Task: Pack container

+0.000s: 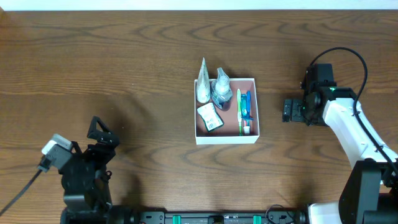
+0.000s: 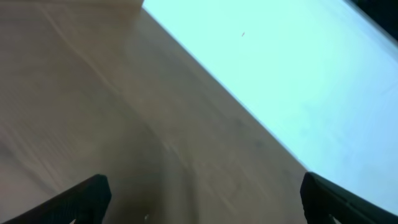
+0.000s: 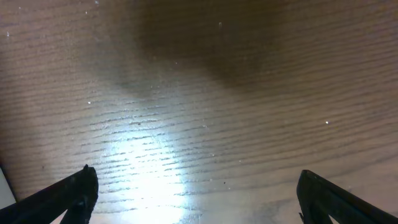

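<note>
The container point(image 1: 227, 139) lies on the tabletop point(image 1: 124, 62) about in the middle, and no gripper touches it. Inside it are two clear pouches point(image 1: 204, 87) at the far wall, a small packet point(image 1: 210, 117) and toothbrushes point(image 1: 242, 112) along its right side.

The right gripper point(image 1: 288, 111) is to the right of the container, near it but apart. Its jaws are released wide and there is only bare wood between them in the right wrist view point(image 3: 196, 193).

The left gripper point(image 1: 102, 132) is well apart from the container, toward the near left. It is also opened wide and grasps nothing point(image 2: 205, 199).
</note>
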Robot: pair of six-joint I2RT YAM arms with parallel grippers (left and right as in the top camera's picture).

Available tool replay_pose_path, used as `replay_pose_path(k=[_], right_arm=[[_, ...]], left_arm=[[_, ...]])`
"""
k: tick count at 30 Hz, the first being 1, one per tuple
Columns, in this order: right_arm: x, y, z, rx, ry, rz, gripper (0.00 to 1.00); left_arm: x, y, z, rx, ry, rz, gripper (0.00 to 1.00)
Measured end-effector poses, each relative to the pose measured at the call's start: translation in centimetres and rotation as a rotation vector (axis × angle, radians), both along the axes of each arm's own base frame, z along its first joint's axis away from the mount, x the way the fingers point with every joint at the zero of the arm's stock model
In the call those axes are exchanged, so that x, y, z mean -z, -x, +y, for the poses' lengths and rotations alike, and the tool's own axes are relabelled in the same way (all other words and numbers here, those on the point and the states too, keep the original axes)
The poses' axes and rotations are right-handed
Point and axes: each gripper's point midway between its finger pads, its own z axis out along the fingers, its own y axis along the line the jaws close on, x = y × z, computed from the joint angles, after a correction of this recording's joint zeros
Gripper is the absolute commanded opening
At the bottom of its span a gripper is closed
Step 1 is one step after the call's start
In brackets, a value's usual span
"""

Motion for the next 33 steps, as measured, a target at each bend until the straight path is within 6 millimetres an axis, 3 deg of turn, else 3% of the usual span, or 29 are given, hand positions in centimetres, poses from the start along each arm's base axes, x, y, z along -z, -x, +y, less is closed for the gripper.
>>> replay_pose_path(k=[8,16,26,33], right_arm=[[0.0,0.0,0.0,0.000,0.000,0.000,0.99],[0.0,0.0,0.0,0.000,0.000,0.000,0.99],[0.0,0.0,0.0,0.000,0.000,0.000,0.99],[0.0,0.0,0.0,0.000,0.000,0.000,0.99]], left_arm=[[3.6,-1.1,-0.1,0.018,0.009,-0.127,0.98],[5.5,-2.4,-0.9,0.065,0.010,-0.241,0.98],[7.4,-2.7,-1.9,0.130,-0.068,-0.187,0.98],[7.7,-2.7,-2.1,0.155,-0.149,-0.144,0.98]])
